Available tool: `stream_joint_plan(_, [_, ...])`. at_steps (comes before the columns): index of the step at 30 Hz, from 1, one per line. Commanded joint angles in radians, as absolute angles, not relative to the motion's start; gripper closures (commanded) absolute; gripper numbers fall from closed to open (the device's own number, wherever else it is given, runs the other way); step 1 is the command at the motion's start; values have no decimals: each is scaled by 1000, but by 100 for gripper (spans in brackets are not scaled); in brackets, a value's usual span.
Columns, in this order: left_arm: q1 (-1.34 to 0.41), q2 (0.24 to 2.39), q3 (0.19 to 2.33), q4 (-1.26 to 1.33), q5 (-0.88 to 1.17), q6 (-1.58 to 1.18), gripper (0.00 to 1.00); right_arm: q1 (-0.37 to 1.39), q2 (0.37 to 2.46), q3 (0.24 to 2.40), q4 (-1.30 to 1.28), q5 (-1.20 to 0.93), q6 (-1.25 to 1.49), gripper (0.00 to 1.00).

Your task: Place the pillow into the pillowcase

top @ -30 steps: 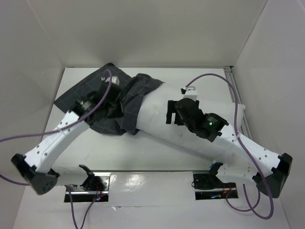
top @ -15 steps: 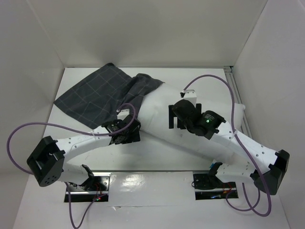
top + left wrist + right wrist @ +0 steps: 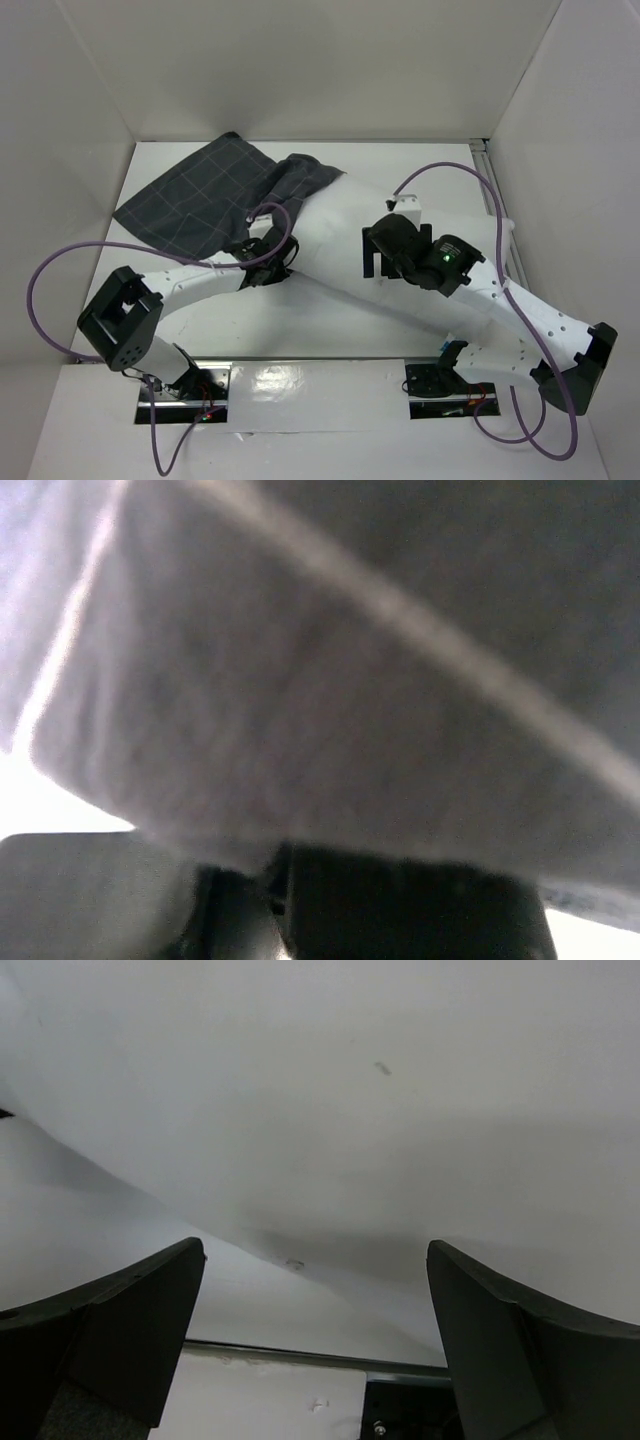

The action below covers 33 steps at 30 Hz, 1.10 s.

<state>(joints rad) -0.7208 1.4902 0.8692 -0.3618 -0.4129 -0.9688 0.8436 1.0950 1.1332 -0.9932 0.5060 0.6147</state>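
Note:
The dark grey checked pillowcase [image 3: 190,200] lies at the back left, its bunched mouth pulled over the left end of the white pillow [image 3: 330,225]. The pillow runs to the right under my right arm. My left gripper [image 3: 274,262] sits low at the near hem of the pillowcase, shut on the fabric. In the left wrist view blurred grey pillowcase cloth [image 3: 330,680] fills the frame right down to the left gripper [image 3: 285,855], hiding the fingertips. My right gripper [image 3: 376,262] hangs open over the pillow's middle. In the right wrist view the right gripper [image 3: 315,1300] has nothing between its fingers, and the pillow [image 3: 330,1090] lies just beyond.
White walls [image 3: 320,70] close in the table at the back and both sides. A metal rail [image 3: 505,215] runs along the right edge. Purple cables [image 3: 60,270] loop from both arms. The arm bases and mounting plates [image 3: 320,380] sit along the near edge.
My left arm came down to the near hem of the pillowcase and shut there. My right gripper drifted slightly right and stayed open.

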Motion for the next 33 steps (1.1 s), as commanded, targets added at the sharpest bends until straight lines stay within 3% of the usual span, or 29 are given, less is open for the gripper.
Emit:
stream_joint_plan(1, [-716,1453,910,-379,-439,-959,100,847,1115,1166,-979,418,533,1])
stream_joint_plan(7, [-750,1413,975,-423,-388,-914,100,847,1274,1111,-809,388,469,0])
stream_joint_plan(8, [-750,1413,991,-451,-376,-898,100,847,1298,1100,-742,418,469,5])
stream_joint_plan(9, [-759,1413,1011,-463,-352,-884,100,833,1322,1100,-711,429,469,18])
stream_joint_plan(10, [-759,1426,1050,-474,-342,-873,100,822,1375,1091,-689,439,479,37])
stream_joint_plan(11, [-770,1427,1074,-486,-333,-850,100,787,1397,1104,-669,448,479,63])
stream_joint_plan(12, [-770,1439,1101,-495,-309,-836,100,766,1417,1121,-637,448,479,100])
stream_joint_plan(15, [-770,1476,1296,-523,-273,-744,100,678,1443,1277,-627,475,417,100])
stream_joint_plan(18, [-747,1552,1663,-607,-197,-622,100,653,1433,1495,-647,476,342,100])
stream_joint_plan(21, [-738,1600,1871,-678,-100,-589,100,676,1433,1537,-644,382,342,100])
stream_joint_plan(27, [-738,1522,1335,-601,9,-712,100,788,1496,1073,-426,235,538,100])
stream_joint_plan(30, [-738,1451,1156,-546,35,-752,100,801,1517,1009,-371,235,568,100])
stream_joint_plan(33, [-701,1411,1201,-561,9,-714,100,760,1497,1110,-418,294,523,100])
